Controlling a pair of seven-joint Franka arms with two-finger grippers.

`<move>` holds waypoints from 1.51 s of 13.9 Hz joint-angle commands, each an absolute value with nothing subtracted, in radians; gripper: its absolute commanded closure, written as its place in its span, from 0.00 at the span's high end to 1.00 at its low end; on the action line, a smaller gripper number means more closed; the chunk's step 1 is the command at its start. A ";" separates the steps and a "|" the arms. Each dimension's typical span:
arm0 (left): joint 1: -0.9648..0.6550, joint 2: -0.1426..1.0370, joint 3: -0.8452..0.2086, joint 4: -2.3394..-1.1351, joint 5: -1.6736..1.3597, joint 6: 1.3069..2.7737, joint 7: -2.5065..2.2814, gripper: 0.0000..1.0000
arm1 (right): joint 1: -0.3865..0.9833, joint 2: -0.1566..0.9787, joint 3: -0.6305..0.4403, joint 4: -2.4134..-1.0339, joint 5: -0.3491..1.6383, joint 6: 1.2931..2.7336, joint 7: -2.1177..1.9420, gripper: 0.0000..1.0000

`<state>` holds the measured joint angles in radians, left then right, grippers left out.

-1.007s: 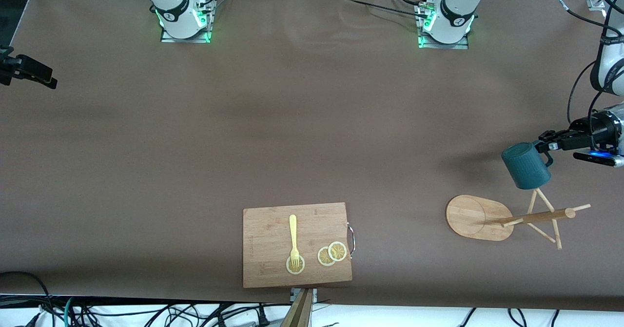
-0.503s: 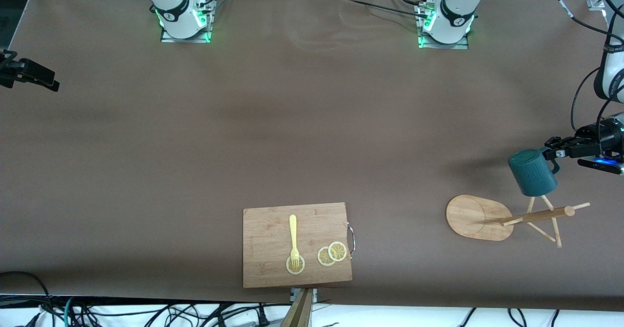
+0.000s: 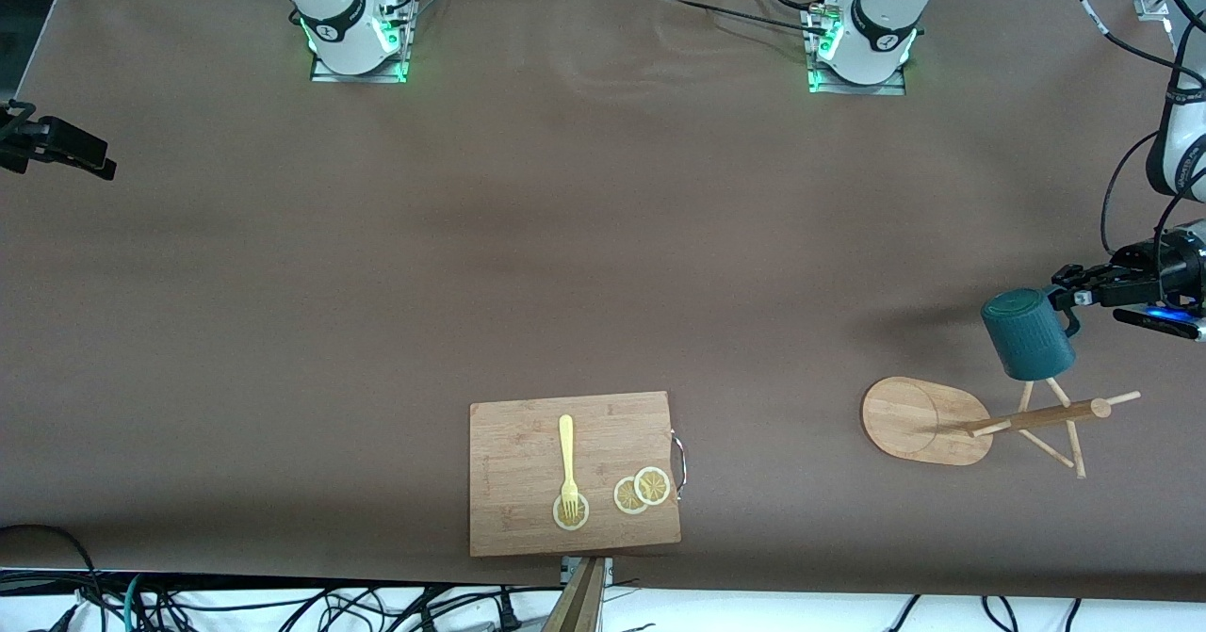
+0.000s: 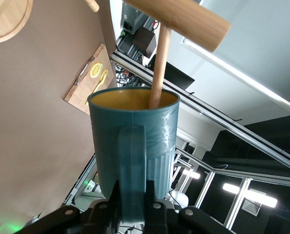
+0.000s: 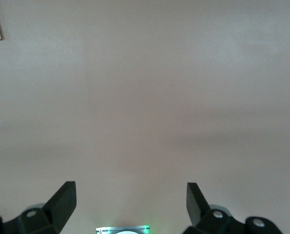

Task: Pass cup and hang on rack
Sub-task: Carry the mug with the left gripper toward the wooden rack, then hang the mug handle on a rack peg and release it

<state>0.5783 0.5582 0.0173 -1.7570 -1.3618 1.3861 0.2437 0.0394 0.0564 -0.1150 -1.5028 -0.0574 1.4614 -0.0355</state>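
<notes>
The left gripper (image 4: 132, 207) pinches the cup (image 4: 134, 146) by its handle, mouth over a peg of the rack (image 3: 989, 422). Ease it down the peg before releasing. The right gripper (image 5: 130, 197) waits, spread.

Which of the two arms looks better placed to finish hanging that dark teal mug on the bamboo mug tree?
Left. The left gripper grips the dark teal mug by its handle, a peg of the bamboo mug tree already inside it. The right gripper hangs open over bare table.
</notes>
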 commanded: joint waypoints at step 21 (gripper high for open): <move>0.696 0.514 0.029 -1.536 -0.923 1.381 0.161 1.00 | 0.029 0.063 -0.104 -1.480 -0.051 1.454 -0.028 1.00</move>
<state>0.6666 0.6463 0.0381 -1.5135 -1.0524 1.3834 0.1692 0.0395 0.0569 -0.1104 -1.5019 -0.0574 1.4617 -0.0355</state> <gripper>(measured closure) 0.000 0.000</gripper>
